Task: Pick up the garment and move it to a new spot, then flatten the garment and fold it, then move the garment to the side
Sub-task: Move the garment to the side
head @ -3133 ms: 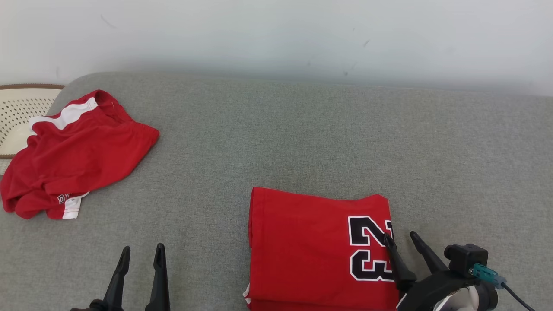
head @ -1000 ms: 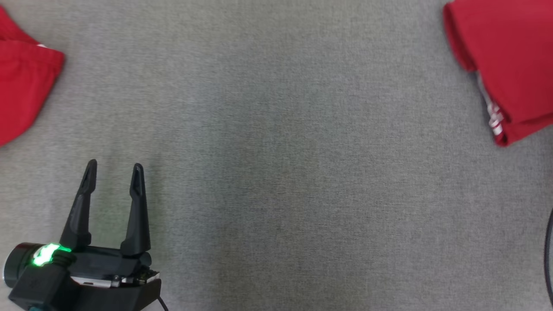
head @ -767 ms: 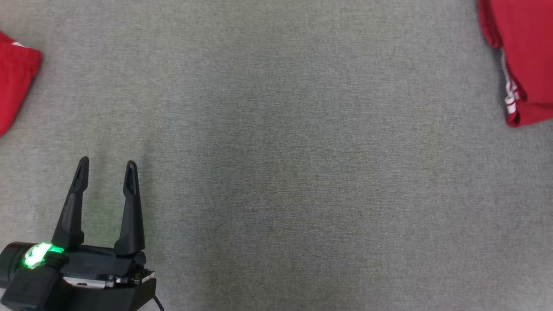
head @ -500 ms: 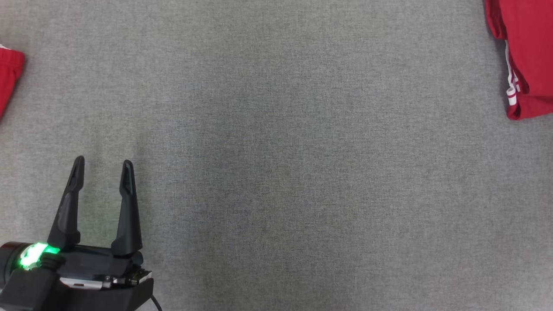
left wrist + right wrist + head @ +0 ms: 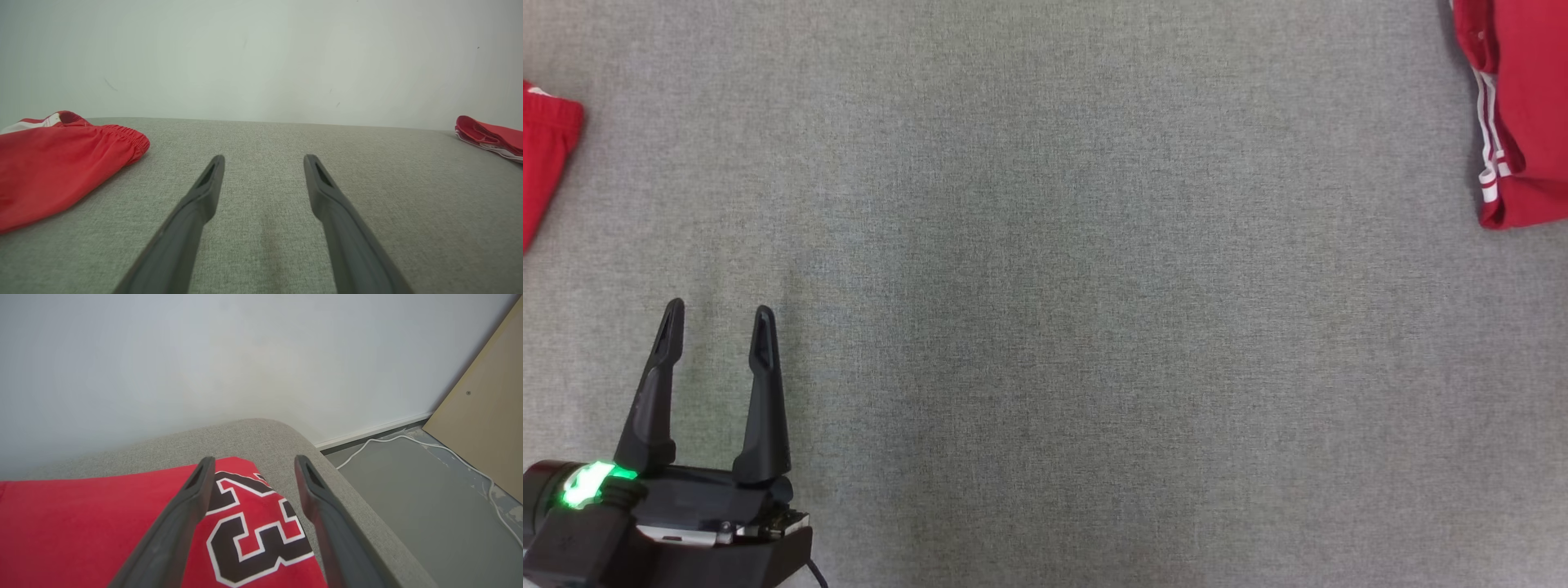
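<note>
R wrist view gives the folded garment [image 5: 102, 522]: smooth red knit w/ black-and-white "23", flat at the rounded end of the grey woven couch [image 5: 261, 435], right gripper [image 5: 254, 461] over it w/ fingers spread, empty. Head view has its white-striped edge at top R. The left gripper [image 5: 718, 312] is spread too, over bare upholstery, w/ rumpled red shorts [image 5: 61, 163] to its L.

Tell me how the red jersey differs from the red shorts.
The jersey is folded flat with straight edges; the shorts lie loose and rumpled. The jersey carries a black 23 outlined in white; the shorts show a gathered waistband instead. Both are red with white trim and rest on the grey cushion.
</note>
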`<state>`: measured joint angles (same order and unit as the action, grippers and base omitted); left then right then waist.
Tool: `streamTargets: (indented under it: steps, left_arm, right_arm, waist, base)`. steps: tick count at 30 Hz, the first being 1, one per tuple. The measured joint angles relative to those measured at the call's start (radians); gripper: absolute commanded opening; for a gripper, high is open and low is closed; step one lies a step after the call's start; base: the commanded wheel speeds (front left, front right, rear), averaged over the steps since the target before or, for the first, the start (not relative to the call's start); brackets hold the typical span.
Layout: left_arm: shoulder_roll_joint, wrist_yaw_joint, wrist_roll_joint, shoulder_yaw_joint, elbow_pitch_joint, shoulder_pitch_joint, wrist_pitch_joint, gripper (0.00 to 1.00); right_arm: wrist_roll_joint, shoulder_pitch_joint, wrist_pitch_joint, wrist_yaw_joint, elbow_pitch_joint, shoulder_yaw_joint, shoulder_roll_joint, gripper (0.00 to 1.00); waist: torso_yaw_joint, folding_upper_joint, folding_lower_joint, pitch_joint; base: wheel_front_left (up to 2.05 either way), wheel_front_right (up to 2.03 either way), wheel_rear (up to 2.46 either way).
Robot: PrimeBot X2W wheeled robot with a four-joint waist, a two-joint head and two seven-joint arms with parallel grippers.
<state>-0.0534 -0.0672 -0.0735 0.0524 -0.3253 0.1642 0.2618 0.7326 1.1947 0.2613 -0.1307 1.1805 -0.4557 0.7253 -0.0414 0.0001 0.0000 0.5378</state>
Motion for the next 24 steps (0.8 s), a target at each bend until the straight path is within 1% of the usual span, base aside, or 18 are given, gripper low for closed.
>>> streamTargets:
  steps: [2, 5, 6, 7, 9, 17, 24]
  left_arm:
    - [0.000, 0.001, -0.002, 0.001, 0.001, 0.000, 0.000, 1.00]
    - [0.000, 0.003, -0.007, 0.002, 0.011, 0.000, 0.000, 1.00]
    - [0.001, 0.003, -0.012, 0.001, 0.016, 0.000, 0.000, 1.00]
    - [0.001, 0.007, -0.016, 0.002, 0.028, -0.001, 0.000, 1.00]
    - [0.001, 0.009, -0.024, 0.002, 0.041, -0.004, 0.000, 1.00]
    - [0.002, 0.022, -0.065, 0.011, 0.101, -0.048, 0.000, 1.00]
    - [0.002, 0.038, -0.099, 0.021, 0.138, -0.094, 0.000, 1.00]
  right_arm:
    - [-0.013, 0.007, 0.000, 0.000, -0.010, 0.007, 0.002, 1.00]
    - [-0.041, 0.006, 0.000, 0.000, -0.065, 0.037, -0.001, 1.00]
    - [-0.048, 0.003, 0.000, 0.000, -0.088, 0.052, -0.002, 1.00]
    - [-0.068, -0.014, 0.003, 0.000, -0.147, 0.080, -0.005, 1.00]
    - [-0.093, -0.051, 0.003, 0.000, -0.204, 0.106, -0.021, 1.00]
    - [-0.198, -0.245, 0.003, 0.000, -0.460, 0.163, -0.152, 1.00]
    - [-0.252, -0.444, 0.003, 0.000, -0.660, 0.187, -0.255, 1.00]
  waist:
    - [0.000, 0.0000, 0.0000, -0.003]
    - [-0.003, 0.0001, 0.0000, -0.013]
    - [-0.004, 0.0000, 0.0001, -0.019]
    - [-0.005, 0.0000, 0.0000, -0.033]
    - [-0.006, 0.0000, 0.0000, -0.051]
    - [-0.014, -0.0001, -0.0001, -0.152]
    - [-0.025, -0.0001, -0.0002, -0.259]
  base:
    - [0.00, 0.00, 0.00]
    - [0.00, 0.00, 0.00]
    - [0.00, 0.00, 0.00]
    - [0.00, 0.00, 0.00]
    - [0.00, 0.00, 0.00]
    - [0.00, 0.00, 0.00]
    - [0.00, 0.00, 0.00]
